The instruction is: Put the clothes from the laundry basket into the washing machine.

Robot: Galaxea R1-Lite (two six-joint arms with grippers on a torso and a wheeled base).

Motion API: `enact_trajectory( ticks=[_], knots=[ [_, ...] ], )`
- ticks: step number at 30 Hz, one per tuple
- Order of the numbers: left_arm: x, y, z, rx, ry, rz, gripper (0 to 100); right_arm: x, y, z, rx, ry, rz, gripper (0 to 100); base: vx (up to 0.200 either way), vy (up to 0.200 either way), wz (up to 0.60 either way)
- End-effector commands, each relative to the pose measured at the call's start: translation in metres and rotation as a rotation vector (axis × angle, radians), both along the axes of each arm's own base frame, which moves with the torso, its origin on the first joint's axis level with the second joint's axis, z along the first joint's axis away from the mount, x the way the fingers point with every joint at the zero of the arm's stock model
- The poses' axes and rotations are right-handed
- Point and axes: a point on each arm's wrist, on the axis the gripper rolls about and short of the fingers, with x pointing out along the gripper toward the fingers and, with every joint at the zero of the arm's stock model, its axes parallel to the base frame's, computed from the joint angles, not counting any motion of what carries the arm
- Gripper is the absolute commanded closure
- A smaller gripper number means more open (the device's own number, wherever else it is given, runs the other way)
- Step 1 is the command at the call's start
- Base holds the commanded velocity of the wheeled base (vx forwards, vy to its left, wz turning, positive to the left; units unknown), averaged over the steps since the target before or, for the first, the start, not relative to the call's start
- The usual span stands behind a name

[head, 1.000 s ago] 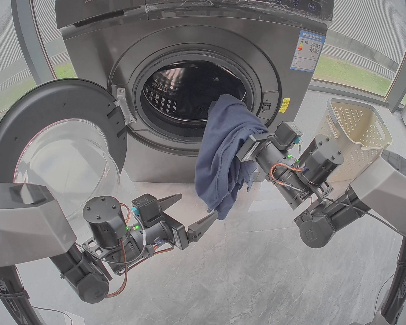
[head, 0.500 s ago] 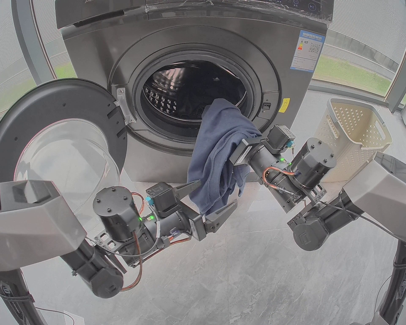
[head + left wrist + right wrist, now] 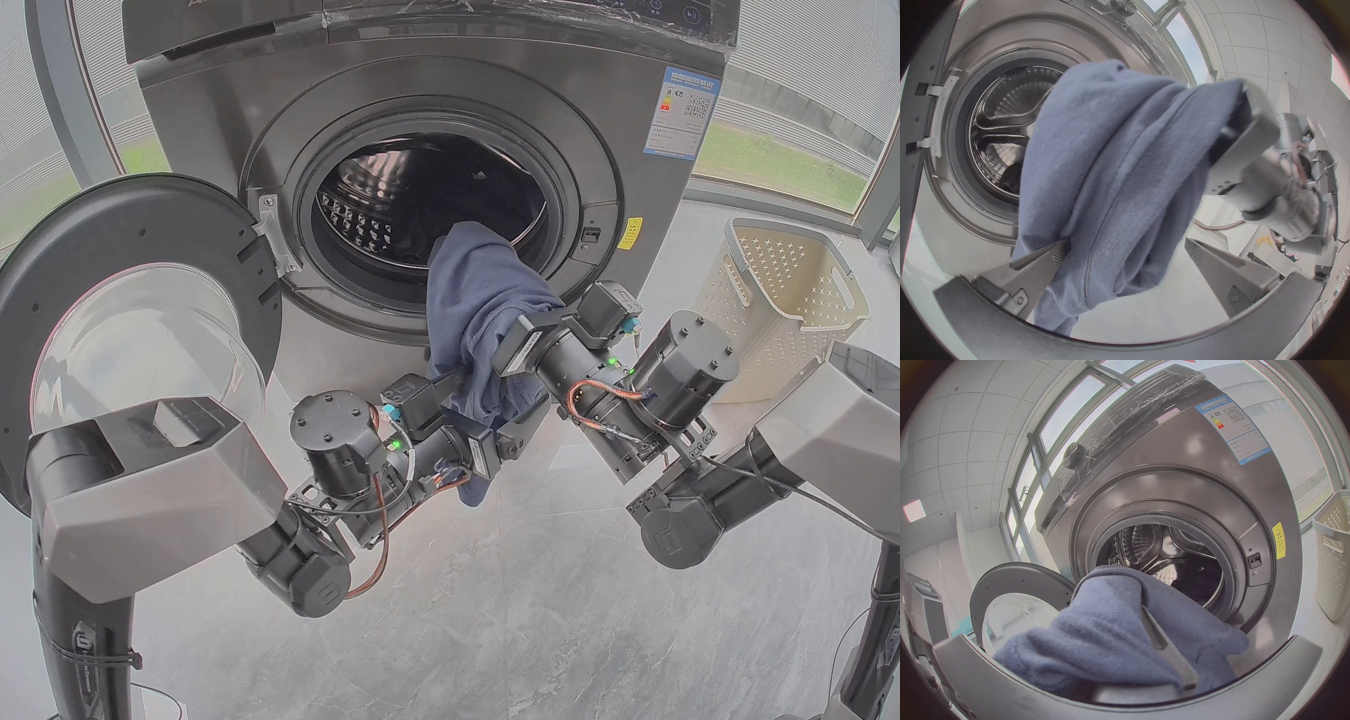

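Washing machine (image 3: 216,122): grey front-loader, standing on the pale marbled floor (image 3: 562,619).
Door (image 3: 122,244): round, glass-centred, swung fully open to the robot's left.
Drum (image 3: 403,202): perforated steel, with a dark shape low inside that cannot be identified.
Laundry basket (image 3: 797,281): cream, perforated plastic, on the floor to the right of the machine, well apart from both arms.
Blue garment (image 3: 473,291): soft knit, draped over the right arm's fingers and hanging in front of the lower rim of the opening. Its top reaches the mouth of the drum and its tail hangs below, outside the machine.
Right gripper (image 3: 1155,636): closed on the garment, largely buried in the cloth, with one finger showing over the folds.
Left gripper (image 3: 1126,243): spread wide just below the right one, with a finger on either side of the garment's hanging tail. One finger touches the cloth, and nothing is clamped.
Energy label (image 3: 682,112): upper right of the front panel.
Yellow sticker (image 3: 630,232): beside the door latch.
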Motion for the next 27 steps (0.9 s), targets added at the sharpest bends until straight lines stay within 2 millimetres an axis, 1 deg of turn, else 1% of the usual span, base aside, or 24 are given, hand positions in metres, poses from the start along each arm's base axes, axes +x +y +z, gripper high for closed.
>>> enact_trajectory(
  ticks=[1,8,16,17,24,27],
  knots=[
    [0.022,-0.003,-0.019,-0.001,0.01,0.051,0,-0.006,0.006,0.002,0.007,0.001,0.01,100,0.0,0.0,0.0],
    [0.037,-0.004,-0.02,-0.032,-0.009,0.124,0,-0.011,0.009,0.002,0.01,0.007,0.013,100,0.0,0.0,0.0],
    [0.038,-0.005,-0.02,-0.038,-0.014,0.13,0,-0.012,0.009,0.001,0.01,0.009,0.013,100,0.0,0.0,0.0],
    [0.038,-0.005,-0.02,-0.038,-0.014,0.13,100,-0.012,0.01,0.001,0.009,0.01,0.014,100,0.0,0.0,0.0],
    [0.039,-0.005,-0.021,-0.043,-0.018,0.133,100,-0.014,0.009,0.002,0.016,0.014,0.018,100,0.0,0.0,0.0],
    [0.042,0.001,-0.018,-0.049,-0.025,0.151,100,-0.017,0.006,0.007,0.024,0.008,0.018,100,0.0,0.0,0.0]
  ],
)
